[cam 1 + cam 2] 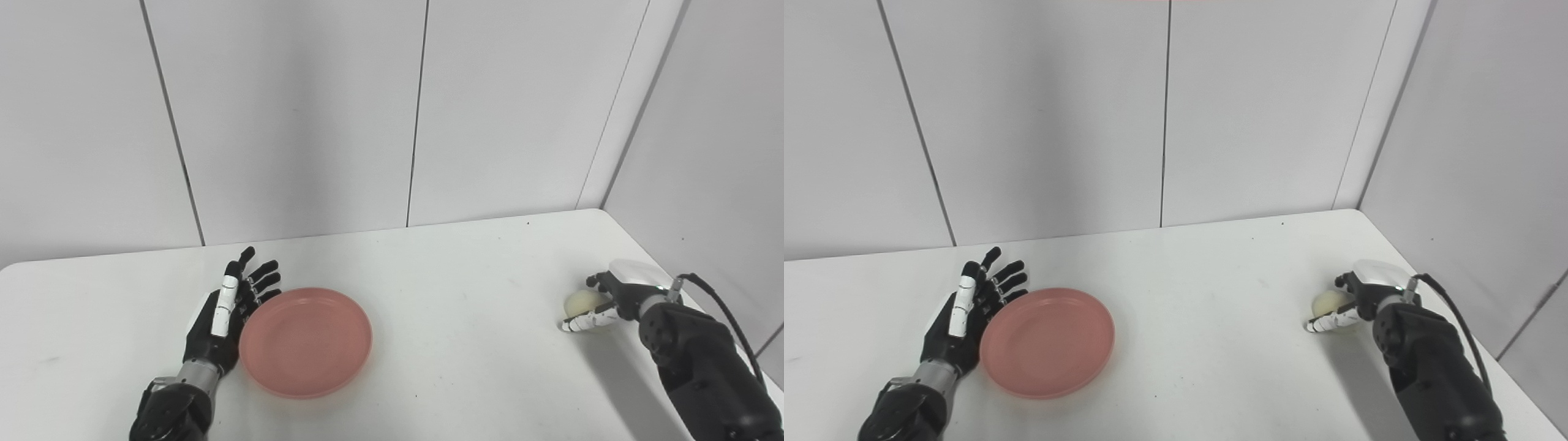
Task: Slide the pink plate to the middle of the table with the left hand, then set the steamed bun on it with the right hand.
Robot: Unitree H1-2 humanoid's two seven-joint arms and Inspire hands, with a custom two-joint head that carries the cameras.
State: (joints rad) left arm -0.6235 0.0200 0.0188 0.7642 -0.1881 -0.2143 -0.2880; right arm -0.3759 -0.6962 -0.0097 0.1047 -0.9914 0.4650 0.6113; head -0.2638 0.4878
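Observation:
The pink plate [306,341] lies flat on the white table [441,288], left of its middle. My left hand [228,316] stands on edge against the plate's left rim, open, fingers stretched toward the back wall. At the far right, a pale steamed bun [583,303] rests on the table. My right hand [606,303] curls around the bun, thumb and fingers on either side of it, and appears closed on it. The bun sits low, at table level.
White wall panels rise behind the table and along its right side. The table's right edge runs close beside my right arm [704,367]. A black cable [723,312] loops over that wrist.

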